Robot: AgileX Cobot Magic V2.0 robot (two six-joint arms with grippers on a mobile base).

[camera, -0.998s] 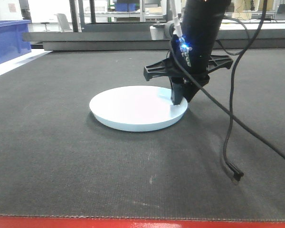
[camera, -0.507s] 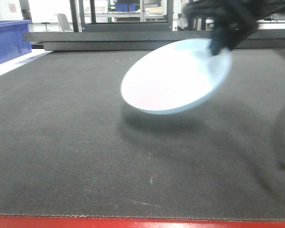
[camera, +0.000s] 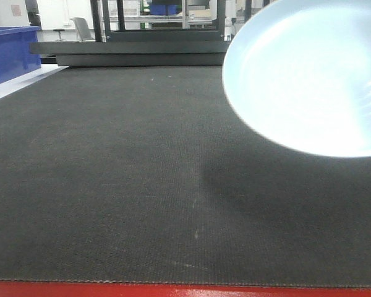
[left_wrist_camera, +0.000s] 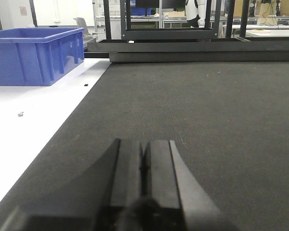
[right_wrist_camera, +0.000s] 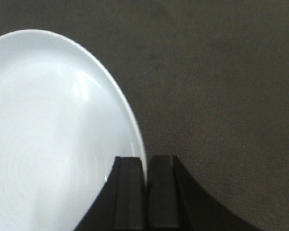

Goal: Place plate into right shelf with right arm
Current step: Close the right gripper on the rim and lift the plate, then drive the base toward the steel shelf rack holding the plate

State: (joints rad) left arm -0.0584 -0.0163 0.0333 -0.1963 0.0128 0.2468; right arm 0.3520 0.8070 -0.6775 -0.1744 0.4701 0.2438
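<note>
At the far left, off the dark mat (camera: 111,185), a blue bin (left_wrist_camera: 36,55) stands on a white surface (left_wrist_camera: 29,130) that runs along the mat's left border. The bin is open-topped, and what it holds cannot be seen.

Just inside that border, in the left wrist view, the left gripper (left_wrist_camera: 143,144) sits low over the mat. Its two black fingers (left_wrist_camera: 127,173) are pressed together with only a thin seam between them, and they hold nothing. Whether it touches the mat cannot be told.

The mat itself is a coarse, dark grey weave. A low black frame (camera: 130,52) lies along its far side with uprights rising from it. A red edge (camera: 173,291) shows along its near side in the front view.

Over the right part of the mat the plate (camera: 309,80) is in the air, clear of the weave. It is tilted steeply so that its pale blue-white hollow faces the front camera, and its top and right side run out of the picture. Faint concentric ridges show near its right side. A soft shadow (camera: 266,179) lies on the mat below it.

In the right wrist view the right gripper (right_wrist_camera: 146,161) is clamped on the plate's rim. One finger lies on the glossy inner face and the other on the outer side, and the rim curves up out of the narrow slot between them. The plate fills the left of that view, and the mat lies behind it to the right.
</note>
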